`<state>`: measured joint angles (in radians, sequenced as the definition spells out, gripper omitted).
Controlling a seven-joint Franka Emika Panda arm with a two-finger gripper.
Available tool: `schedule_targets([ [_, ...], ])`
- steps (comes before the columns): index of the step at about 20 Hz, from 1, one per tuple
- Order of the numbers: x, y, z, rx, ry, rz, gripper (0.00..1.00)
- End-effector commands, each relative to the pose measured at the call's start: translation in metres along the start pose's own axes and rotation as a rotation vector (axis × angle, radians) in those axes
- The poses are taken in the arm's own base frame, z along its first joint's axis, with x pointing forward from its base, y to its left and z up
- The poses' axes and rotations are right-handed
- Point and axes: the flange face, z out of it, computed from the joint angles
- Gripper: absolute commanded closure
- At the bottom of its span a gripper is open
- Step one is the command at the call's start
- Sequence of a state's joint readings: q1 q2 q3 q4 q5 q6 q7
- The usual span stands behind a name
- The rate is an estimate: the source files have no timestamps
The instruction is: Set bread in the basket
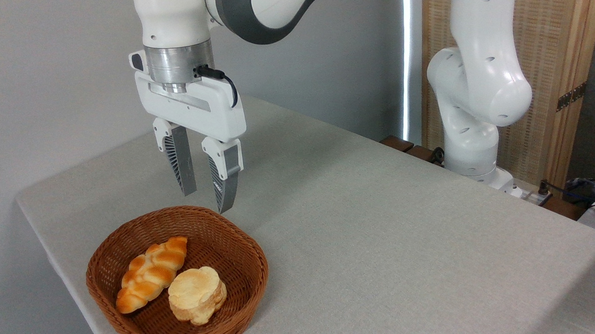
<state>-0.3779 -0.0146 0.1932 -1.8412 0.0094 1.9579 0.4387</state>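
The bread (pixel 151 274), a glossy golden braided loaf, lies inside the reddish-brown wicker basket (pixel 241 250) near the table's front left corner. A pale round bun (pixel 197 294) rests beside it in the same basket. My gripper (pixel 207 200) hangs above the basket's far rim, fingers pointing down and spread apart. It is open and nothing is between the fingers.
The grey cloth-covered table (pixel 381 243) stretches right and back from the basket. The arm's white base (pixel 476 129) stands at the far right edge, with cables (pixel 579 190) and a wooden panel behind it. The table's left edge lies close to the basket.
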Motion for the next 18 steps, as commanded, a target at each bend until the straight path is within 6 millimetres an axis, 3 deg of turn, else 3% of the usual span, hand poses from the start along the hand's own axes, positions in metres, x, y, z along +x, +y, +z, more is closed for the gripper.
schedule_targets([
  [1, -0.013, -0.014, -0.007, -0.002, -0.024, 0.002, 0.0],
  [8, -0.017, -0.014, -0.009, -0.021, -0.041, 0.021, 0.0],
  [10, -0.023, -0.025, -0.009, -0.023, -0.038, -0.006, 0.0],
  [18, -0.03, -0.036, -0.015, -0.056, -0.007, -0.016, 0.0],
])
